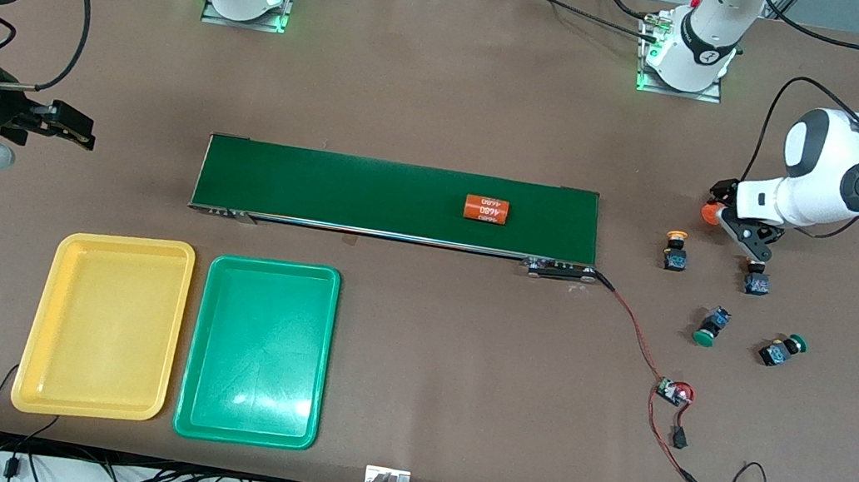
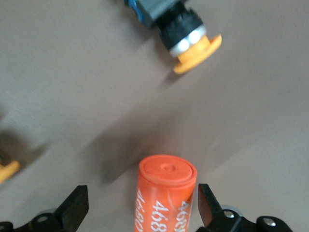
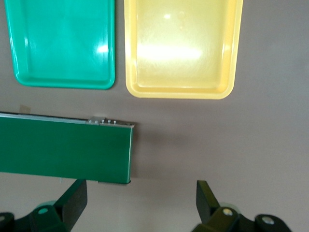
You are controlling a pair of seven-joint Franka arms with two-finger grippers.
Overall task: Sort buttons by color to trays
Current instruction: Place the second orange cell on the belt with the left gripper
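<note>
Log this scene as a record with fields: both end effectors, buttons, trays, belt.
left end effector: open, fingers either side of an orange cylinder
right end effector: open, empty, over the table by the belt's end; arm waiting
yellow-capped buttons: two, on the table
green-capped buttons: two, nearer the camera
trays: yellow tray beside green tray, both empty
belt: carries a second orange cylinder

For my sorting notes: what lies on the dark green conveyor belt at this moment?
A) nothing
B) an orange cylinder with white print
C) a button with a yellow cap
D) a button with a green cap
B: one orange cylinder with white print lies on the conveyor belt, toward the left arm's end.
</note>
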